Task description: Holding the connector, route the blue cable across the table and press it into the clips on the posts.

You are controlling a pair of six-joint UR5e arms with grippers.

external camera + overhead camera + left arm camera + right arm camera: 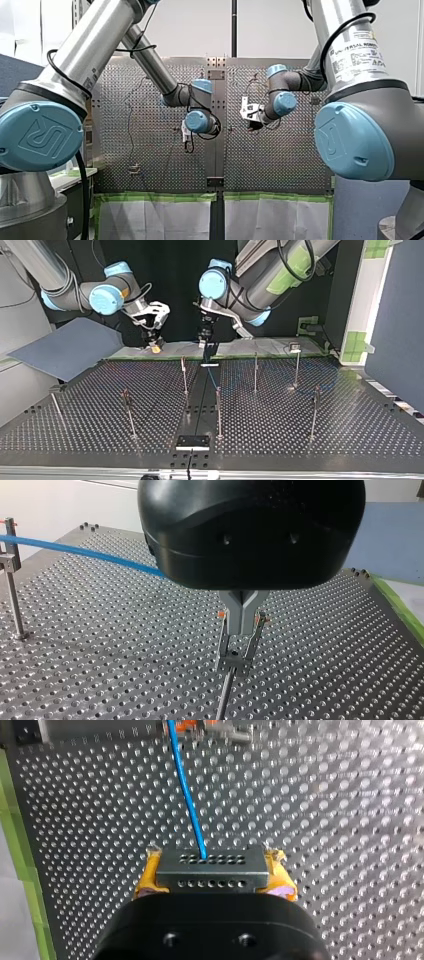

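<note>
1. The surface [350, 420] is a dark perforated plate with a seam down its middle. Thin metal posts [218, 412] stand across it, well apart from one another.
2. Along the edge nearest the arms, green tape [160, 196] borders pale sheets [155, 220]. At the top view's left a grey-blue panel [65, 350] slants over the surface's corner. The front view shows a plain white wall beyond.
3. My right claw [212, 875] is clamped on the connector [210, 862], a grey block with rows of small holes. Yellow pads [145, 880] grip it on either side, and it is held above the surface.
4. The blue cable [187, 795] leaves the connector's middle and runs straight ahead to a far clip [220, 732], which is only partly in frame.
5. My left claw [241, 630] has its metal fingers together, their tips between the upright prongs of a post clip [235, 664].
6. In the left wrist view the cable crosses the head of another post beside the claw, then vanishes behind the black housing. Whether the fingers pinch it cannot be told.
7. In the top view the cable is faint, with only a short stretch below my left claw reading as blue. In the front view it is too thin to follow.
</note>
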